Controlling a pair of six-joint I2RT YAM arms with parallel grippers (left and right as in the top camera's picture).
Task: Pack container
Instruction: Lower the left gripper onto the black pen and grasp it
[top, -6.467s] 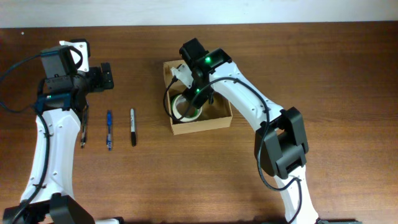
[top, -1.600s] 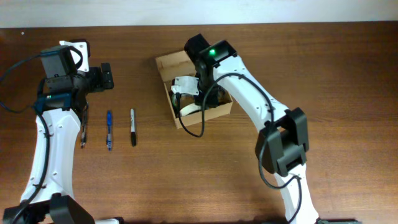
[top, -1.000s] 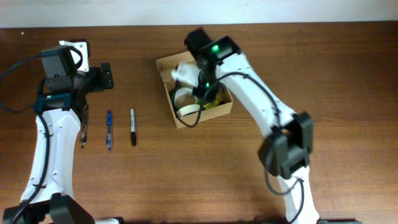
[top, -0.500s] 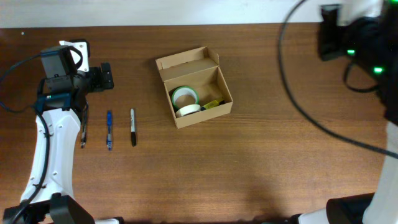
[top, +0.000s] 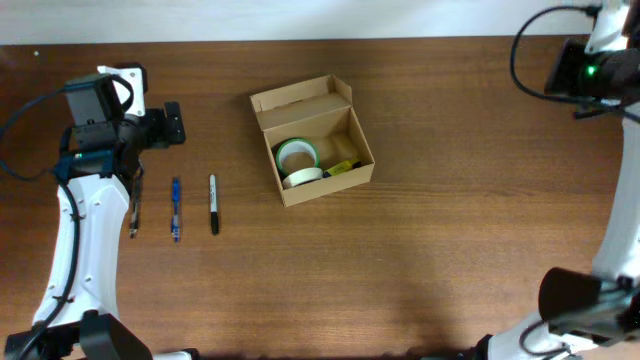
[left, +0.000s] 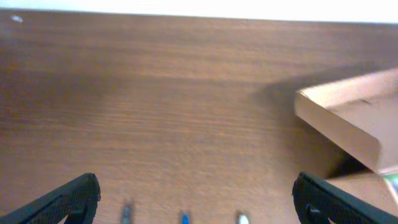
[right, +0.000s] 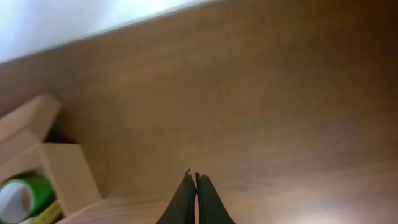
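Gaping wide, the left gripper (left: 199, 199) hangs at the bottom of its wrist view, with nothing between its fingers (left: 74, 198). From overhead it sits upper left. Below it lie a thin dark pen (top: 133, 212), a blue pen (top: 175, 208) and a marker (top: 213, 203), side by side and apart. Now the right gripper (right: 195, 198): pinched shut and empty over bare table (top: 400, 270), low centre in its wrist view. Its arm (top: 590, 70) is in the upper right corner overhead, well apart from the box (top: 325, 186). The box stands just above centre, slightly askew, with its flap (top: 300, 100) thrown open toward the top of the frame. Inside are a green roll (top: 295, 155), a white roll (top: 303, 177) just below it and something yellow (top: 342, 168) to their right.
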